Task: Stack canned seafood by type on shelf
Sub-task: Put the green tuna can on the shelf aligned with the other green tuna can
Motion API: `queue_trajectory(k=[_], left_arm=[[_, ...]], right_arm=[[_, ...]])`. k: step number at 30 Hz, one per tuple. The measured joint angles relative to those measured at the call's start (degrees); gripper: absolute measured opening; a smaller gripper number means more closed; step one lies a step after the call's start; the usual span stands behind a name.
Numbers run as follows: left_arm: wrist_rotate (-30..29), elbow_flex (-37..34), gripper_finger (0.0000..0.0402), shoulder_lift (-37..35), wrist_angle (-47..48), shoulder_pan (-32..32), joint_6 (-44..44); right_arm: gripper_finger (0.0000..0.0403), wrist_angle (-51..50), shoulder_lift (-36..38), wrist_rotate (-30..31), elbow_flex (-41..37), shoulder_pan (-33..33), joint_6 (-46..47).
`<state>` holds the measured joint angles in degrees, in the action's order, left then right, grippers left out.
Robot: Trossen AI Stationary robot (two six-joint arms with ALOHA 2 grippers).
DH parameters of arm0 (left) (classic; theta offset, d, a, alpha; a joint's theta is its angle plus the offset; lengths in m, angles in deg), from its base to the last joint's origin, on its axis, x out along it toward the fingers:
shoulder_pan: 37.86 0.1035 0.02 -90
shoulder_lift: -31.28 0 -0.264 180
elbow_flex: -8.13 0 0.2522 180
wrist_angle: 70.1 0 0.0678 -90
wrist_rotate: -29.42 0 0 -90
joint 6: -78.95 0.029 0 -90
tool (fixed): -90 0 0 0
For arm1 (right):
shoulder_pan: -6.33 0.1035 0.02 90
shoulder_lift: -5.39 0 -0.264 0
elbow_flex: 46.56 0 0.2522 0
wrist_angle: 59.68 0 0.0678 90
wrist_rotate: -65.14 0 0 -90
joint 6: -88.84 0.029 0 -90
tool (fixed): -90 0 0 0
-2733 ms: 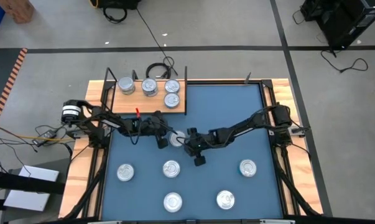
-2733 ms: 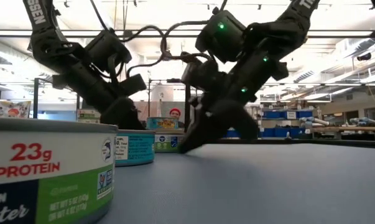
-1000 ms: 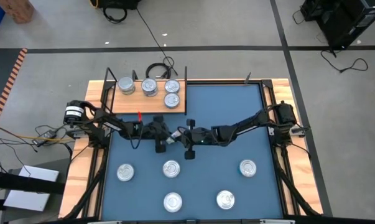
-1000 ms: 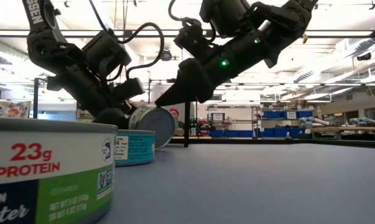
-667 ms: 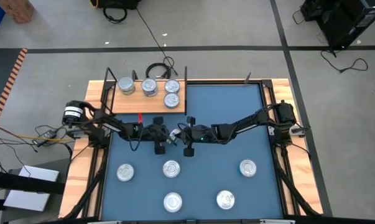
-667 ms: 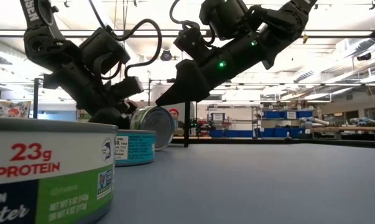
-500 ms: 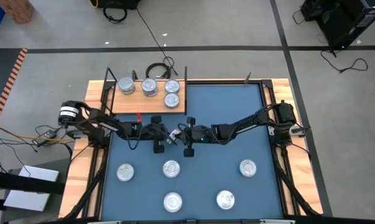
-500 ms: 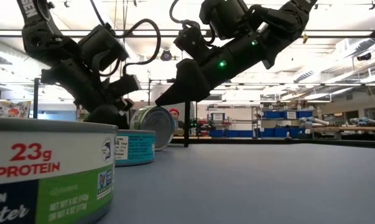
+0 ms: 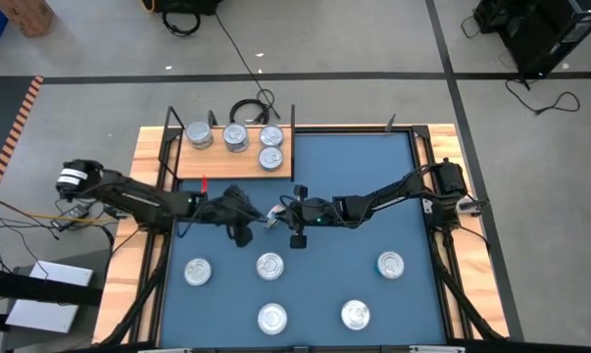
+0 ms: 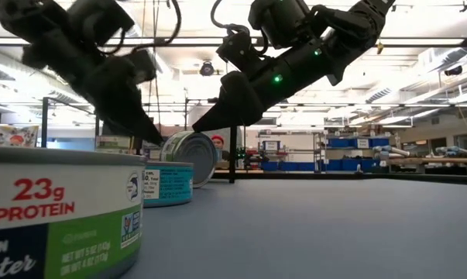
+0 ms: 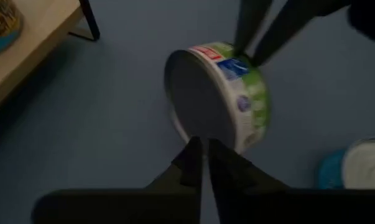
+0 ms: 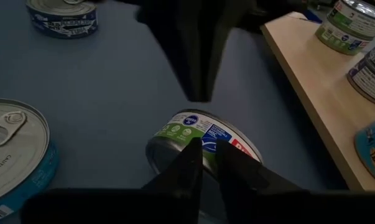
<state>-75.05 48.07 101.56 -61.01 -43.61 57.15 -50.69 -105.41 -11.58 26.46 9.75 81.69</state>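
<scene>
One canned seafood tin with a green label (image 11: 221,93) stands tipped up on its edge on the blue mat, in front of the shelf (image 9: 234,167). My right gripper (image 12: 206,148) is shut on its upper rim. My left gripper (image 11: 203,146) is shut, just left of the tin in the low view (image 10: 152,139); I cannot tell whether it touches it. Several tins (image 9: 235,137) stand on the shelf's board. Several more lie flat on the mat (image 9: 270,265). My right gripper pinches the tipped tin's upper rim (image 11: 244,57) between its two fingertips (image 10: 198,126). The fingers slant down at it from the table's right side. The tin stands on edge, one flat face turned toward my left gripper; its lower edge seems to rest on the mat.
A tin with a green and blue label (image 10: 59,209) stands close to the low camera, a teal one (image 10: 167,184) behind it. Tins lie near the front edge (image 9: 272,318) (image 9: 355,314) and at the right (image 9: 390,264). The shelf's black uprights (image 11: 89,18) stand near the tipped tin.
My left gripper has stayed by the tipped tin, rising and rolling. The tin has stayed tipped on its edge under my right gripper.
</scene>
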Motion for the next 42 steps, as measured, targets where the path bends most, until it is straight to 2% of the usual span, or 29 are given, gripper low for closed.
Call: queue_trajectory(k=[7,15,22,29,32,42], left_arm=[[-7.3,0.0,0.0135,1.2,-1.8,-6.9,-6.9],[-17.3,-0.1,0.0244,6.0,-7.5,-10.5,-7.3],[-17.9,-0.1,0.0302,11.2,-15.0,-10.5,-7.2],[-21.9,-0.1,0.0314,14.5,-18.7,-10.5,-6.9],[-23.4,-0.1,0.0304,14.5,-18.4,-10.5,-6.9],[-22.6,-0.1,0.0256,14.5,-19.2,-10.4,-5.2]], right_arm=[[0.0059,-0.1,0.0,0.0,0.0,0.0,0.1],[0.0059,-0.1,0.0,0.0,0.0,0.0,0.2],[0.0059,-0.1,-0.1,0.0,0.0,0.0,0.2],[0.0059,-0.1,-0.1,0.0,0.0,0.0,0.2],[0.0059,-0.1,-0.1,0.2,-0.1,0.0,0.2],[0.0059,-0.1,-0.1,0.2,-0.1,0.0,0.2]])
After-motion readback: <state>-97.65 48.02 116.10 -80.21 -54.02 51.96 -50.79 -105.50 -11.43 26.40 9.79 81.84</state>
